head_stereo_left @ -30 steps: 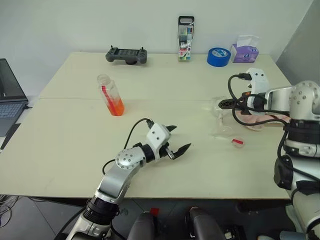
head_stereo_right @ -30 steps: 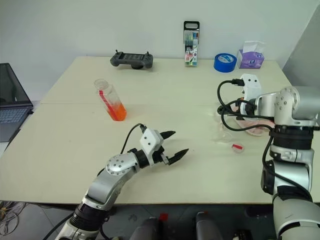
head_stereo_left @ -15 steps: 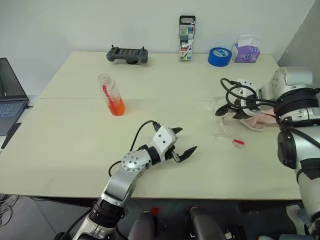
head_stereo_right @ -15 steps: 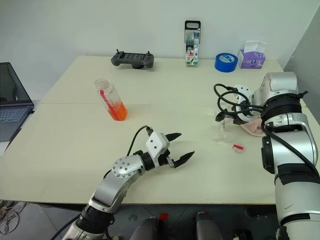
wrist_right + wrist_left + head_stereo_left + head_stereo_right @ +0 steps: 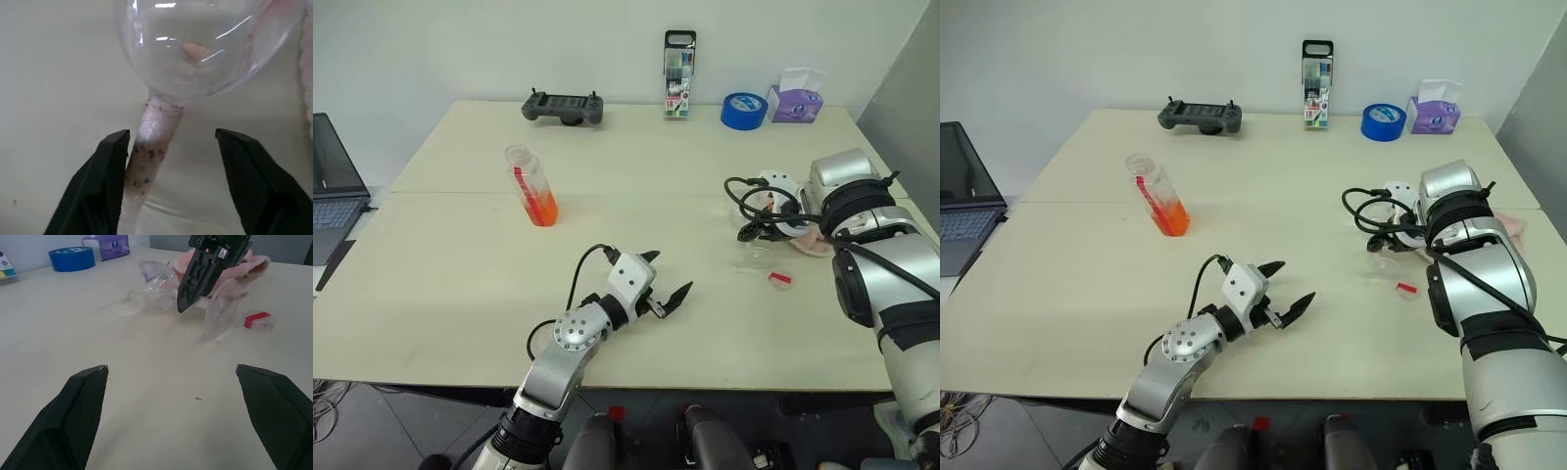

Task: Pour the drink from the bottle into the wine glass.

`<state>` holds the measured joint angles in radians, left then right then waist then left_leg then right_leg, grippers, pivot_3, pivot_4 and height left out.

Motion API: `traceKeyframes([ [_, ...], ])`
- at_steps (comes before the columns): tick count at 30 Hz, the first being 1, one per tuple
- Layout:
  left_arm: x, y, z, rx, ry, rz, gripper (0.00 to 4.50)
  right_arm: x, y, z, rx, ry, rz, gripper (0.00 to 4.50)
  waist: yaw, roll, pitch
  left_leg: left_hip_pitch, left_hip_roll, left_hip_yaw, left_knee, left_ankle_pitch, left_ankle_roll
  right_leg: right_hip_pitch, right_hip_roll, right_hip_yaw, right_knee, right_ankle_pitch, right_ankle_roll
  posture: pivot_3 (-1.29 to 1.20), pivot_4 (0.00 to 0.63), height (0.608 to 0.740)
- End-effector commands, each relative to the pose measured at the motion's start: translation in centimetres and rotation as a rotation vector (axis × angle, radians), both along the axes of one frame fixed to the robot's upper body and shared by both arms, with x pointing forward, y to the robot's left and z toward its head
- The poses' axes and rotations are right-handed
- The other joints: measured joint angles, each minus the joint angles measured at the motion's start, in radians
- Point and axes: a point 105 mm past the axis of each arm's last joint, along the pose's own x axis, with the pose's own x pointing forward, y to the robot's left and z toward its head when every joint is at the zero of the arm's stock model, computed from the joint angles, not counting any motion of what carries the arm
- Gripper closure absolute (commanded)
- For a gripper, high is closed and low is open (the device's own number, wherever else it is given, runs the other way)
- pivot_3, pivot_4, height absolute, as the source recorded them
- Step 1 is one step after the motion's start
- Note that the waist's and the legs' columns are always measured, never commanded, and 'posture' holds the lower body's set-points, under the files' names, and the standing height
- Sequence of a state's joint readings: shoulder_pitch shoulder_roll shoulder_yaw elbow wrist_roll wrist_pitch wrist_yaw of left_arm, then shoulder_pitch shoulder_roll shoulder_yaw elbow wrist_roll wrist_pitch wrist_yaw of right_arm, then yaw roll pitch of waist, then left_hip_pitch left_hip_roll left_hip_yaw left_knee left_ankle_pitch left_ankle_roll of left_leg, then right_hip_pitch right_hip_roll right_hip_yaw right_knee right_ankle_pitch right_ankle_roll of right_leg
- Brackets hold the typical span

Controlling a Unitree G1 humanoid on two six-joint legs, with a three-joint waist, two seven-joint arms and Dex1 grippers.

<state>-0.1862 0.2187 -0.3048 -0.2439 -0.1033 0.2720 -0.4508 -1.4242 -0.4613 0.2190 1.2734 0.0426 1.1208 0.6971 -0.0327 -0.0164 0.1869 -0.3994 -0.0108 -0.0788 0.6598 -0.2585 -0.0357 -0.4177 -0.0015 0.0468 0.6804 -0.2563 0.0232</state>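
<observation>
The wine glass (image 5: 205, 44) lay tipped on the worktop (image 5: 460, 284) beside a pink cloth (image 5: 220, 262), its stem between the right pincer's (image 5: 171, 181) parted fingers. The left pincer (image 5: 664, 286) hung wide open, empty. The bottle (image 5: 530, 186) stood uncapped, well apart.

Controller (image 5: 562, 107), marker box (image 5: 677, 76), tape roll (image 5: 742, 110), tissues (image 5: 791, 102), laptop (image 5: 333, 191).

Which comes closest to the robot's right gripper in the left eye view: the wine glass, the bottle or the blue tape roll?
1. Wine glass, right at the right gripper.
2. Tape roll, at the table's far edge behind it.
3. Bottle, far across on the left side.
</observation>
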Motion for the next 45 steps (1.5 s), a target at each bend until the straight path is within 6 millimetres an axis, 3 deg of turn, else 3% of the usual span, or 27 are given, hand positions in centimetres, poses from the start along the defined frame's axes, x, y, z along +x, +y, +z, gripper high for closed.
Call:
traceKeyframes([
  [1, -0.2, 0.5, 1.5, -0.022, -0.056, 0.021, 0.0, 0.7, 0.2, 2.1, -0.012, -0.064, 0.027, 2.94, 0.0, 0.0, 0.0, 0.0, 0.0, 0.0, 0.0, 0.0, 0.0, 0.0, 0.0, 0.0, 0.0, 0.0, 0.0, 0.0, 0.15, 0.74],
  [5, 0.8, 1.9, 2.1, -0.097, -0.033, 0.1, 0.0, 1.1, 1.1, 4.2, 0.029, -0.121, 0.058, 4.28, -0.001, 0.001, 0.0, 0.0, 0.0, 0.0, 0.0, 0.0, 0.0, -0.001, 0.0, 0.0, 0.0, 0.0, 0.0, 0.0, 0.15, 0.74],
  [8, 1.8, 3.7, 2.5, -0.127, -0.016, 0.159, 0.0, 1.7, 2.8, 7.3, 0.088, -0.217, 0.113, 4.33, -0.001, 0.001, 0.001, -0.001, 0.001, 0.001, 0.0, 0.0, 0.0, -0.002, 0.0, 0.0, 0.0, 0.0, -0.001, 0.0, 0.15, 0.74],
  [10, 2.2, 4.9, 2.8, -0.12, -0.012, 0.182, 0.0, 2.0, 5.4, 10.0, 0.132, -0.37, 0.224, 4.33, -0.003, 0.002, 0.001, -0.001, 0.002, 0.001, -0.001, 0.0, 0.0, -0.002, 0.0, 0.0, 0.0, 0.001, -0.001, 0.0, 0.15, 0.74],
  [14, 1.5, 6.5, 3.8, -0.107, 0.006, 0.169, 0.0, 1.2, 10.2, 11.0, 0.192, -0.723, 0.333, 4.33, -0.005, 0.0, -0.001, -0.001, 0.004, -0.003, -0.002, 0.0, 0.0, -0.002, 0.0, -0.003, 0.0, 0.001, -0.001, 0.0, 0.15, 0.74],
  [17, 1.0, 8.7, 4.4, -0.102, 0.041, 0.218, 0.0, 1.0, 12.6, 9.8, 0.176, -1.024, 0.279, 4.33, -0.005, -0.001, -0.001, -0.001, 0.005, -0.004, -0.003, 0.0, -0.001, -0.002, 0.001, -0.004, 0.0, 0.0, -0.001, 0.0, 0.15, 0.74],
  [20, 0.4, 10.4, 6.1, -0.134, 0.051, 0.257, 0.0, 0.5, 15.5, 8.2, 0.248, -1.182, 0.221, 4.33, -0.005, 0.001, 0.001, -0.002, 0.005, -0.003, -0.002, 0.0, -0.001, -0.004, 0.0, -0.002, 0.001, 0.001, -0.001, 0.0, 0.15, 0.74],
  [24, -0.4, 11.8, 7.4, -0.139, 0.063, 0.289, 0.0, 0.9, 18.0, 5.7, 0.311, -1.202, 0.168, 4.33, -0.005, 0.0, 0.001, -0.001, 0.003, -0.002, 0.001, 0.001, -0.002, -0.002, -0.001, -0.001, 0.0, 0.002, -0.002, 0.0, 0.15, 0.74],
  [28, -1.0, 12.6, 6.8, -0.085, 0.094, 0.319, 0.0, 1.5, 18.9, 3.6, 0.269, -1.204, 0.132, 4.33, -0.002, -0.001, 0.0, 0.0, 0.003, -0.002, 0.001, 0.001, -0.002, 0.0, 0.0, -0.002, 0.0, 0.002, -0.002, 0.0, 0.15, 0.74],
  [32, -0.1, 12.4, 6.7, -0.087, 0.086, 0.353, 0.0, 1.4, 20.3, 0.7, 0.24, -1.144, 0.16, 4.33, 0.0, -0.001, 0.0, 0.0, 0.003, -0.002, 0.001, 0.001, -0.003, 0.0, 0.0, -0.002, 0.0, 0.002, -0.002, 0.0, 0.15, 0.74],
  [36, -0.1, 11.7, 6.5, -0.105, 0.092, 0.344, 0.0, 1.3, 20.3, -1.6, 0.271, -1.062, 0.148, 4.33, -0.002, -0.001, 0.0, 0.002, 0.004, -0.002, 0.0, 0.001, -0.003, 0.001, 0.0, -0.002, 0.0, 0.002, -0.003, 0.0, 0.15, 0.74],
  [39, -0.3, 11.4, 5.4, -0.074, 0.113, 0.338, 0.0, 1.3, 19.1, -3.4, 0.27, -1.009, 0.136, 4.33, -0.003, -0.001, 0.0, 0.005, 0.004, -0.002, -0.001, 0.001, -0.003, 0.004, 0.0, -0.002, 0.0, 0.002, -0.003, 0.0, 0.15, 0.74],
  [45, 0.3, 11.2, 5.1, -0.073, 0.119, 0.33, 0.0, 0.7, 16.5, -5.4, 0.232, -0.975, 0.15, 4.33, -0.001, -0.001, -0.001, 0.009, 0.003, -0.003, -0.001, 0.001, -0.003, 0.009, 0.0, -0.003, -0.001, 0.001, -0.003, 0.0, 0.15, 0.74],
])
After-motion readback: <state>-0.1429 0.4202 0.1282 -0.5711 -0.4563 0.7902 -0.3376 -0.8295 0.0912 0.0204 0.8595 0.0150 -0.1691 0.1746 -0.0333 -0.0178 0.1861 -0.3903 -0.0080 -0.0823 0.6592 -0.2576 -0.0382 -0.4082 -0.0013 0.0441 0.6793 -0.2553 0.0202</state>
